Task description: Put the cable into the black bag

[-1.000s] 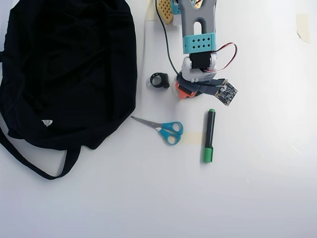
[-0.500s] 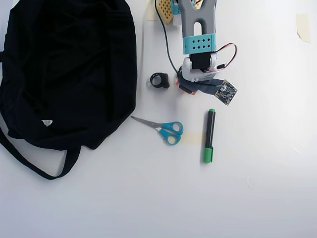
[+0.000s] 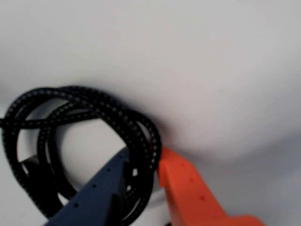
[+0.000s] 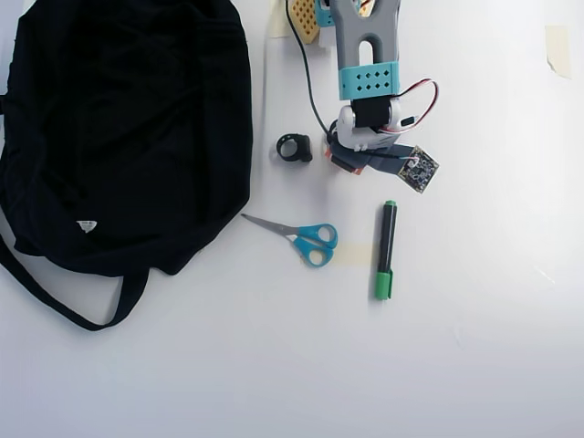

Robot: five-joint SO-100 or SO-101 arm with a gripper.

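Wrist view: gripper (image 3: pixel 143 167) pinching strands of the cable (image 3: pixel 84 108) coil on the white table (image 3: pixel 197 61); overhead view hides cable under arm, shows black bag (image 4: pixel 128 128) well left.

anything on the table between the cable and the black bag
Only the small black ring, lying on the table between the gripper and the black bag. The fingers close around the cable; lifted, it should pass over.
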